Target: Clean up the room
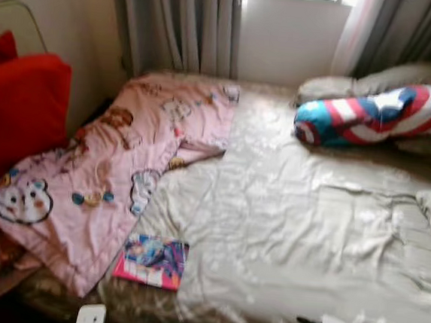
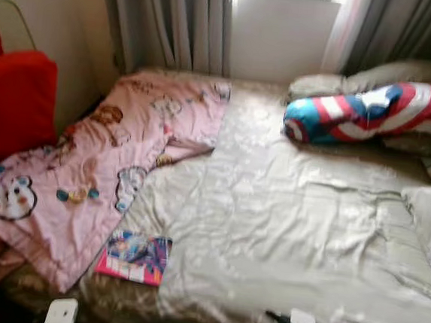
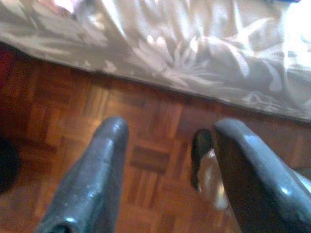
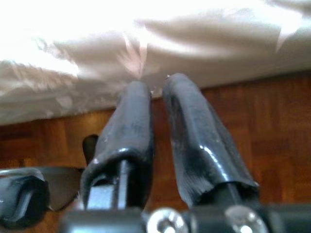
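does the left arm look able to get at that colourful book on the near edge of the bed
Probably yes: the book lies uncovered on the bed's near edge, left of centre. The left gripper, open, hangs high over the wooden floor, above the bed's height, so it needn't lift first.

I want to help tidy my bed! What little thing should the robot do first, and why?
Probably reach the left gripper, open and high over the wooden floor, toward the colourful book. It lies loose near the bed's front edge beside the pink blanket, closest to that arm. The right gripper is nearly shut.
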`<state>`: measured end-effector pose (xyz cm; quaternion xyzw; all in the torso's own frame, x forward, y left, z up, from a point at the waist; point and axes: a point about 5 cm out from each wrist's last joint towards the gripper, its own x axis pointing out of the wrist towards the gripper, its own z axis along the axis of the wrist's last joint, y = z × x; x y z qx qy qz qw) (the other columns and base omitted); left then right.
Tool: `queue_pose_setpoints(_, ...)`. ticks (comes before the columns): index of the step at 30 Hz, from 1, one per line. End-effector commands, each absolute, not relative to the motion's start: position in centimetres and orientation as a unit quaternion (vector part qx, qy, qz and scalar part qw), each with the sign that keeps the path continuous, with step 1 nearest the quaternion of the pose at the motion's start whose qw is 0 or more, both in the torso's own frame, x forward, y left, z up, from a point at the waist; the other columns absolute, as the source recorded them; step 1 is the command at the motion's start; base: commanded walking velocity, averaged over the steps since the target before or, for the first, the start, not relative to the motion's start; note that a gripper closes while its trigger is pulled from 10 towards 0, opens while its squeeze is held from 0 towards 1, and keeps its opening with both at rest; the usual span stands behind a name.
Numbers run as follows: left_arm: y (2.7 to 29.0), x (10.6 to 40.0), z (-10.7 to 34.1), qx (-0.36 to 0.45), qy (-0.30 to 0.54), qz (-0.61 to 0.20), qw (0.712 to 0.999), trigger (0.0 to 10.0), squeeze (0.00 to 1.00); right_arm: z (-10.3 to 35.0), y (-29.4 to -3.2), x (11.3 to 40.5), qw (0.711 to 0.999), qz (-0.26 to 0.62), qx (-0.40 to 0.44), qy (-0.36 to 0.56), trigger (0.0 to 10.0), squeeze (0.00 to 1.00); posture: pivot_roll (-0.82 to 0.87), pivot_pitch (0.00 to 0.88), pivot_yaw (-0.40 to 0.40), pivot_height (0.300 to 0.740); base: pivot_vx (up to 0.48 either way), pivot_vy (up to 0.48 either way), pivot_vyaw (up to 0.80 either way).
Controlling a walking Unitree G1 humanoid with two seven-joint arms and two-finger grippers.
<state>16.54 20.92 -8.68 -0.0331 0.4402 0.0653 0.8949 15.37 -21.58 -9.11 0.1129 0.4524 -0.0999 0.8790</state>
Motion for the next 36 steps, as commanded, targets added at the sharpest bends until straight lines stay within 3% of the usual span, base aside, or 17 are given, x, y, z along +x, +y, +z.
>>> queue_pose_setpoints(1,21.6,16.2,-8.7,-0.026,0.447,0.071,0.891,10.0,0.00,-9.0,-21.2,15.9,0.882,-0.094,0.113,0.448,10.0,0.00,0.06,0.000,-0.008,0.740,0.000,0.480,0.00)
queue_pose_setpoints(12,21.6,16.1,-8.8,-0.030,0.448,0.078,0.890,10.0,0.00,-9.0,-21.6,15.5,0.880,-0.099,0.115,0.450,10.0,0.00,0.06,0.000,-0.009,0.740,0.000,0.480,0.00)
queue_pose_setpoints(23,21.6,16.3,-8.7,-0.031,0.446,0.078,0.891,10.0,0.00,-8.9,-19.0,16.8,0.886,-0.082,0.120,0.441,10.0,0.00,0.06,0.000,-0.011,0.740,0.000,0.480,0.00)
queue_pose_setpoints(31,21.5,16.6,-8.6,-0.029,0.443,0.074,0.893,10.0,0.00,-8.9,-18.0,17.1,0.887,-0.074,0.122,0.439,10.0,0.00,0.06,0.004,-0.010,0.740,0.000,0.000,0.00)
queue_pose_setpoints(36,21.5,17.0,-8.4,-0.029,0.440,0.070,0.895,10.0,0.00,-8.6,-19.7,17.3,0.891,-0.078,0.118,0.432,10.0,0.00,0.06,0.004,-0.006,0.740,0.000,0.000,0.00)
